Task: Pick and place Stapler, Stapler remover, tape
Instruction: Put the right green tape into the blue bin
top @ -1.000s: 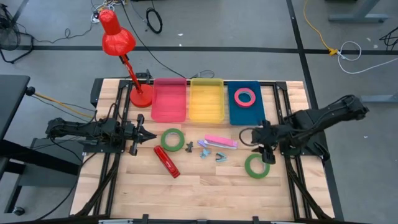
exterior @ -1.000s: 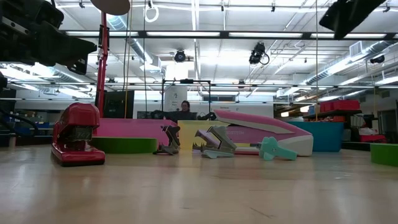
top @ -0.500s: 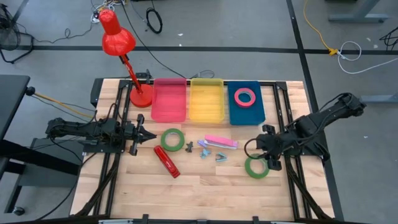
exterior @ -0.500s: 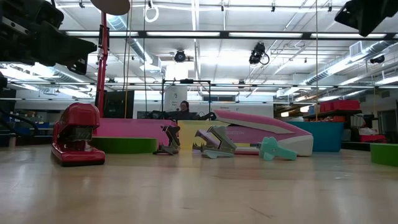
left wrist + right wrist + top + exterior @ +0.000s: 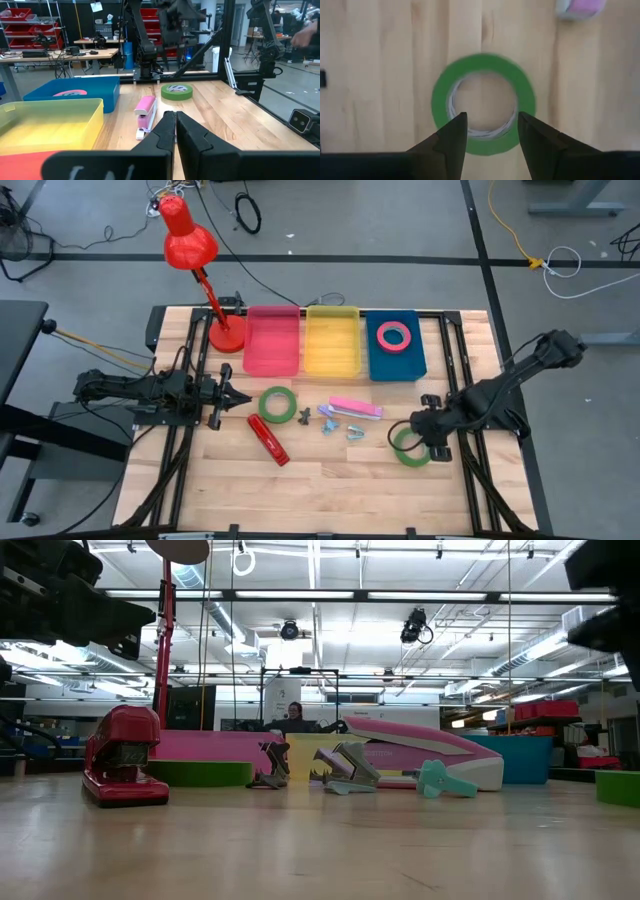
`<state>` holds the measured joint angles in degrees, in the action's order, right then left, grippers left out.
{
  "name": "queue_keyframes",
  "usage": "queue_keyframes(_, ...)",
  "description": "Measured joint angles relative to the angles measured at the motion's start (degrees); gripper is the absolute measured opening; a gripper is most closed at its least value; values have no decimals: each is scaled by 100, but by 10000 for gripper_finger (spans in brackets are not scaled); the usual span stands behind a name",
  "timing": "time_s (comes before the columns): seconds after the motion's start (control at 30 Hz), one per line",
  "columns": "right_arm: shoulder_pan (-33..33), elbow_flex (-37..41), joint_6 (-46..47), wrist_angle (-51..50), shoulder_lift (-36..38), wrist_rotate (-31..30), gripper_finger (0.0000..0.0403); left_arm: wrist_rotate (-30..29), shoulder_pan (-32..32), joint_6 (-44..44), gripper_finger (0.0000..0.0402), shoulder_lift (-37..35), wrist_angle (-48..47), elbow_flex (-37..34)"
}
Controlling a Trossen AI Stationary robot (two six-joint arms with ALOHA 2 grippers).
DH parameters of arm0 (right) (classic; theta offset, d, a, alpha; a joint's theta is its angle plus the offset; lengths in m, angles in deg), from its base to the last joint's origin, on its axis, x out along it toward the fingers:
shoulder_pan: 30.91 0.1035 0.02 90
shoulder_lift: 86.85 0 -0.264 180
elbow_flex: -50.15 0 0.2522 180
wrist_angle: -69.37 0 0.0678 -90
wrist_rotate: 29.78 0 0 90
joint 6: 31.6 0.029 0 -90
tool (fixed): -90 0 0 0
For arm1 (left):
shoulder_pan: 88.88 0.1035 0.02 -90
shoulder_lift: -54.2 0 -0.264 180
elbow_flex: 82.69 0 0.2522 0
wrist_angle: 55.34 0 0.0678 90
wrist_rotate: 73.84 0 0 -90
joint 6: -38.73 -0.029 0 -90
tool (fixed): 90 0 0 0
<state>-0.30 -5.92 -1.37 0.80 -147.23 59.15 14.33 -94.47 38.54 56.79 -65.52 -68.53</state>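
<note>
- Item: green tape ring [image 5: 483,103], lying flat on the wooden table [image 5: 330,480], near the pink stapler [image 5: 356,408] on the right-arm side.
- Handling, judged: light, stiff hollow ring with a smooth, possibly slippery band; best pinched across one wall, one finger inside the hole.
- Right gripper [image 5: 489,135]: directly above the ring, fingers apart, holding nothing.
- Left gripper [image 5: 175,131]: waiting at the table's left, fingers together, empty.
</note>
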Motion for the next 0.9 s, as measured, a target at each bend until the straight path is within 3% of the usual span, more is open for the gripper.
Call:
queue_keyframes(0.4,-4,770,-60,396,2,-25,173,1,1,0,21,2,0,1)
queue_keyframes(0.57,-15,918,-152,569,2,-495,176,-1,1,0,21,2,2,0)
queue_keyframes(0.73,-170,1046,-203,862,2,-968,194,1,-1,0,21,0,2,1)
queue_keyframes(0.9,-386,1086,-329,1195,2,-1064,228,0,-1,0,21,0,1,-1)
